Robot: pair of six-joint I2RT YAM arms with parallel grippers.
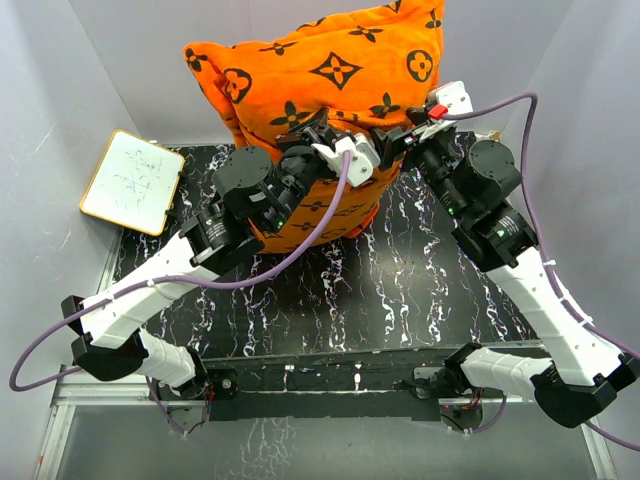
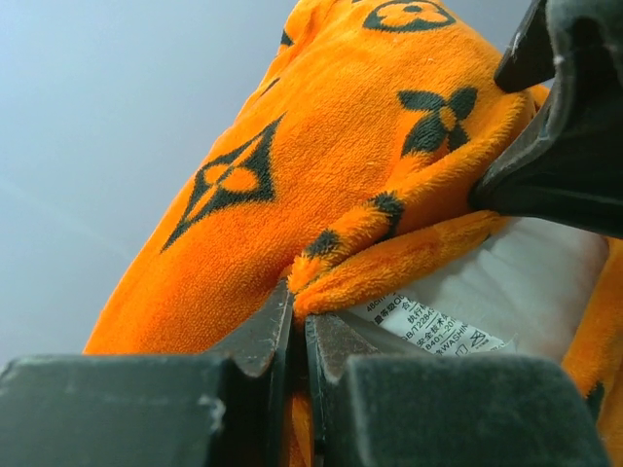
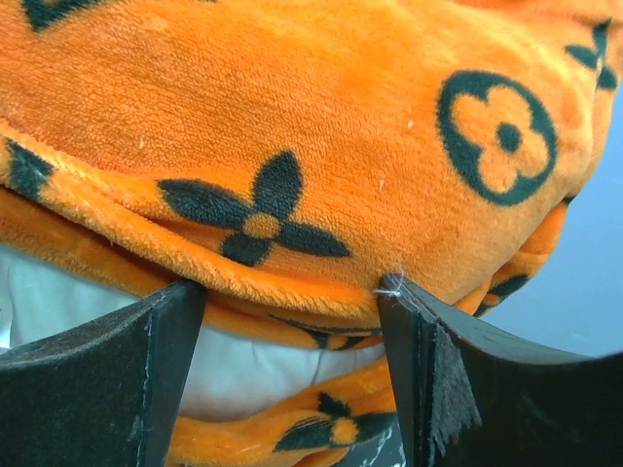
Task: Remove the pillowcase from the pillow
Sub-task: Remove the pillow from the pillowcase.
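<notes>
The orange pillowcase with dark brown motifs stands lifted against the back wall, its open end facing me. My left gripper is shut on the pillowcase's hem, pinched between the pads at the tips. The white pillow and its care label show inside the opening. My right gripper is open. Its fingers straddle the upper hem, with the white pillow visible between them. The right gripper's dark body also shows in the left wrist view.
A small white wood-framed board lies at the back left corner of the black marbled table. Grey walls close in the back and both sides. Purple cables loop off both arms.
</notes>
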